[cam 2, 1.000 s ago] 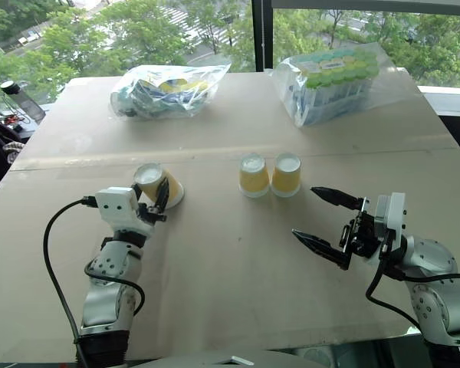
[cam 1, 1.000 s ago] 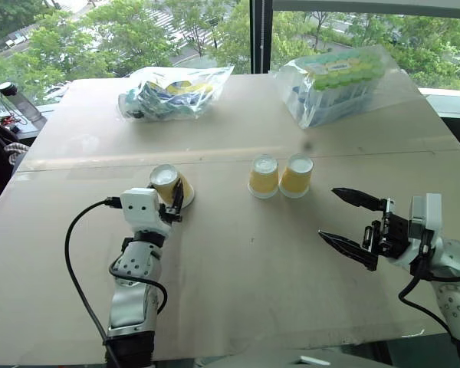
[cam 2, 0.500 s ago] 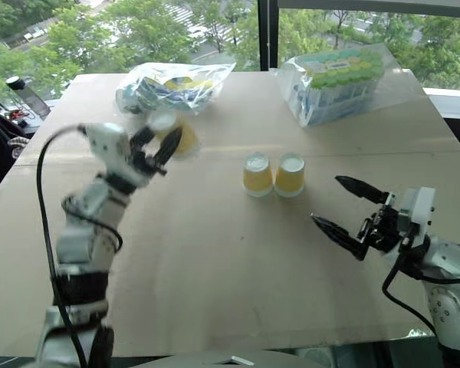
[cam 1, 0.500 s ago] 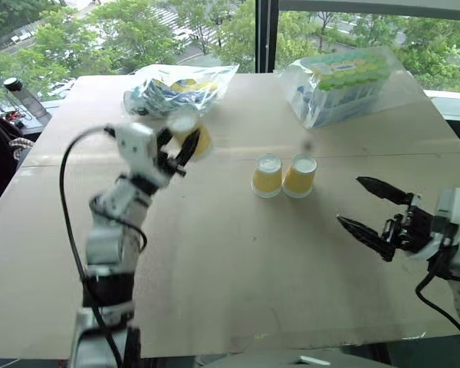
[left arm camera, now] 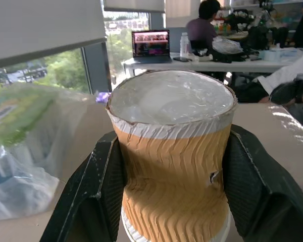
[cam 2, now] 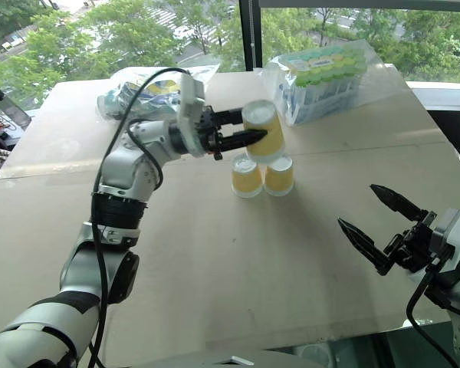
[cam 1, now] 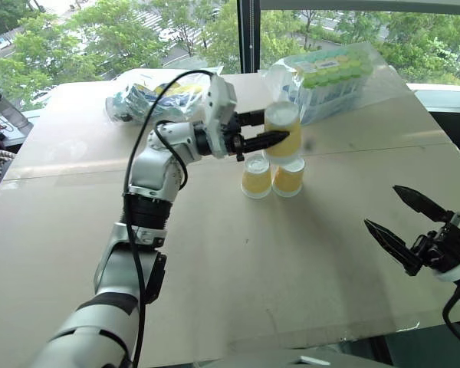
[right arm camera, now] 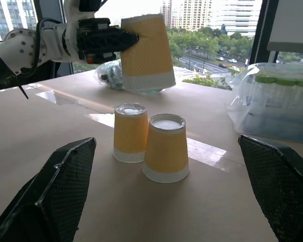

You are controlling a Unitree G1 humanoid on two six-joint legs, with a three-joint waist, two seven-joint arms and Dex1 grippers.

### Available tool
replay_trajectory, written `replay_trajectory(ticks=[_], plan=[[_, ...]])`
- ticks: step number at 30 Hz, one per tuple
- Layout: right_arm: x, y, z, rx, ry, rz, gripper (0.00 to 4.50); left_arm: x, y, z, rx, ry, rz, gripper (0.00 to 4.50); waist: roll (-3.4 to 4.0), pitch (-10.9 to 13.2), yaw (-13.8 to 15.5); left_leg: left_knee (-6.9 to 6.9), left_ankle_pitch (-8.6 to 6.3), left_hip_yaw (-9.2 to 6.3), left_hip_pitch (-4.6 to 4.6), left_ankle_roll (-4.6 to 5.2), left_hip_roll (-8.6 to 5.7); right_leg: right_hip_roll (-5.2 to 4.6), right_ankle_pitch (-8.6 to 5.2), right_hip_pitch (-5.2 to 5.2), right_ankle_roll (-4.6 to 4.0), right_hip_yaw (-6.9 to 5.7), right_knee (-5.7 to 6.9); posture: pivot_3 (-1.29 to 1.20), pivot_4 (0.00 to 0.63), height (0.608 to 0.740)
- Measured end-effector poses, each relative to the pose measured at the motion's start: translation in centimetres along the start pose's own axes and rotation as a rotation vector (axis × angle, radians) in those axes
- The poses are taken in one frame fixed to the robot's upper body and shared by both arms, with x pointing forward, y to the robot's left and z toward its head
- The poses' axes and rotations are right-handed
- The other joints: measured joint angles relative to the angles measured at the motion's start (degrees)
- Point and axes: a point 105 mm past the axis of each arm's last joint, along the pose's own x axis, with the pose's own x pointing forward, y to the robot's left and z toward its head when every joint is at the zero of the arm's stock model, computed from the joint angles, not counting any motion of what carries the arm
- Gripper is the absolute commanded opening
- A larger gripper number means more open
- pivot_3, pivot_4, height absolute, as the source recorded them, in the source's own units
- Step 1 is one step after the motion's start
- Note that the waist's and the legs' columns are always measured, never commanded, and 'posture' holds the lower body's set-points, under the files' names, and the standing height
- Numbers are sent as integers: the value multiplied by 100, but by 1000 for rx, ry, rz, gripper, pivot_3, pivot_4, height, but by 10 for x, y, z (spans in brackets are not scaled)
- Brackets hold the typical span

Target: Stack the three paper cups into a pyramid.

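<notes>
The left arm (cam 1: 149, 184) is built of rounded silver-grey shells joined by black ribbed collars, and a thin black cable loops up from the forearm in a high arc to the white, boxy wrist block. From that block the left gripper (cam 1: 274, 127) extends as two slim, black, pointed fingers (cam 1: 267, 139), which in the left wrist view look like broad matte black wedges with finely textured inner faces. The right gripper (cam 2: 377, 225) has the same tapering black fingers (cam 2: 365, 245), with a fine dotted texture on their surfaces in the right wrist view, mounted on a black mechanism and a white housing with a black cable trailing below it.
</notes>
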Motion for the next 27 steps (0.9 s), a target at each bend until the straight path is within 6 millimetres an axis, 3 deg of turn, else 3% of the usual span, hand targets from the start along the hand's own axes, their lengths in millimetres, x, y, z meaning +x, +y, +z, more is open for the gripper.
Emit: replay_trajectory(ticks=[15, 25, 27], plan=[[2, 4, 9, -13, -49, -38, 4500, -3, 12, -19, 46, 79, 7, 2168, -1, 0, 43, 2, 0, -1, -1, 0, 0, 0, 0, -1, 0, -1, 1, 0, 150, 740], [10, 2, 17, -13, -61, -24, 4500, 3, 12, -18, 38, 39, 17, 2168, -1, 1, 46, 6, 0, -2, -3, 0, 0, -1, 0, 0, 1, -2, 1, 0, 150, 740], [10, 2, 17, -12, -61, -23, 4500, 2, 12, -18, 43, 42, 19, 3122, -1, 0, 46, 6, 0, -2, -3, 0, 0, -1, 0, 0, 1, -2, 2, 0, 150, 740]])
